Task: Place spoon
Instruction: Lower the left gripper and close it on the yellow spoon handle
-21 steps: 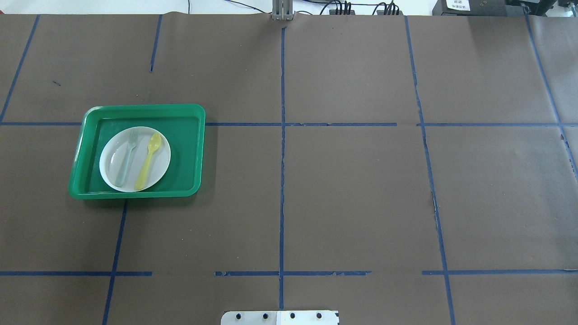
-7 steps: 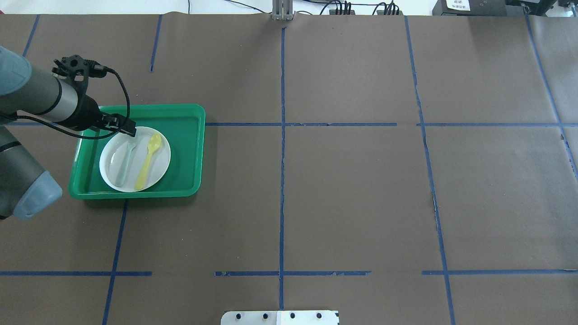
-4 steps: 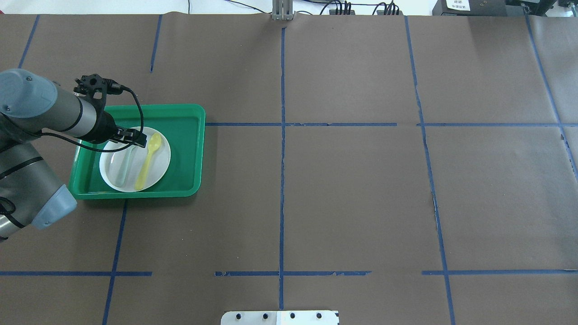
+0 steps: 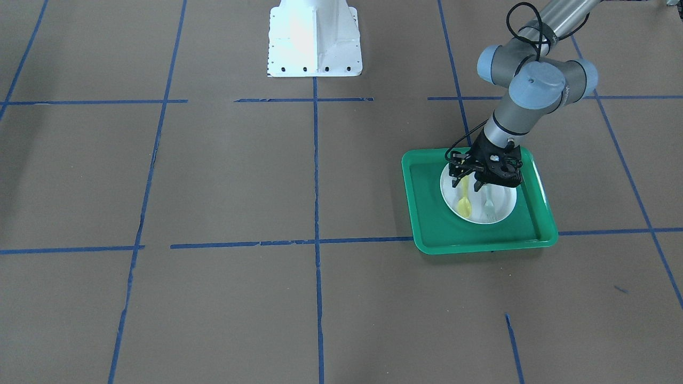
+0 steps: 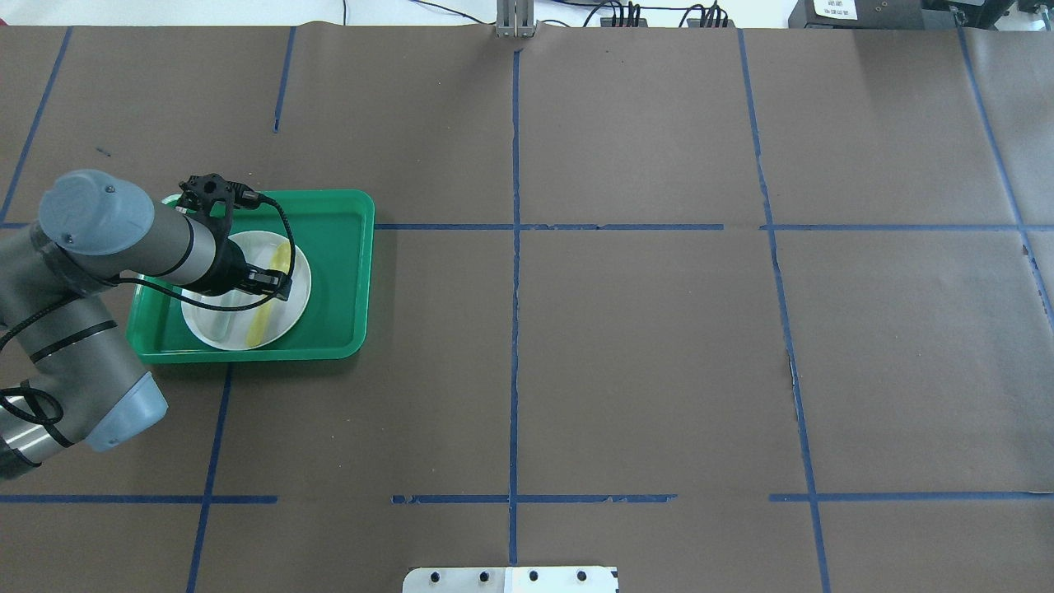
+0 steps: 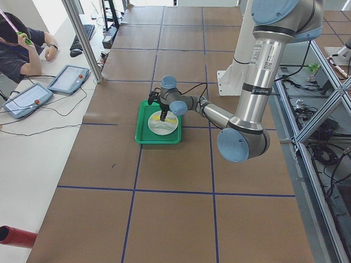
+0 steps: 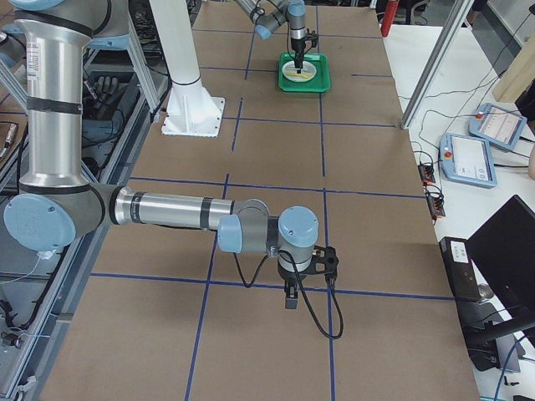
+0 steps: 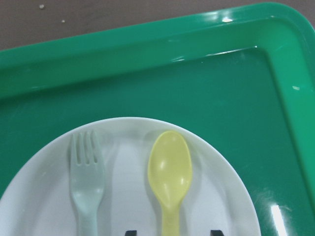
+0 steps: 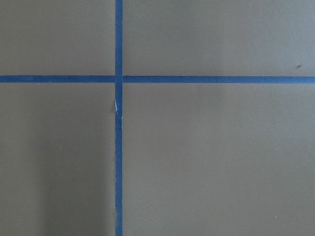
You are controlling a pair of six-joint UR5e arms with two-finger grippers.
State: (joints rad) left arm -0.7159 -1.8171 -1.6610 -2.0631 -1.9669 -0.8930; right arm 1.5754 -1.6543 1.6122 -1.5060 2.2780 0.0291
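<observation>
The yellow spoon (image 8: 170, 169) lies on a white plate (image 8: 49, 196) inside a green tray (image 8: 197, 73), next to a pale grey-green fork (image 8: 87, 191). My left gripper (image 4: 466, 185) is open and hangs low over the plate, one finger on each side of the spoon's handle. In the overhead view the left gripper (image 5: 276, 284) covers the middle of the spoon (image 5: 281, 254). The spoon's bowl (image 4: 463, 204) points away from the robot. My right gripper (image 7: 290, 301) shows only in the exterior right view, low over bare table paper; I cannot tell whether it is open or shut.
The tray (image 5: 338, 272) sits on the robot's left half of the table, which is covered in brown paper with blue tape lines. The white robot base (image 4: 314, 37) stands at the table's edge. An operator (image 6: 22, 49) sits beyond the far side with tablets.
My left arm has come in from the left and moved over the tray, from above the fork to above the spoon's handle. Spoon, fork and plate have not moved.
</observation>
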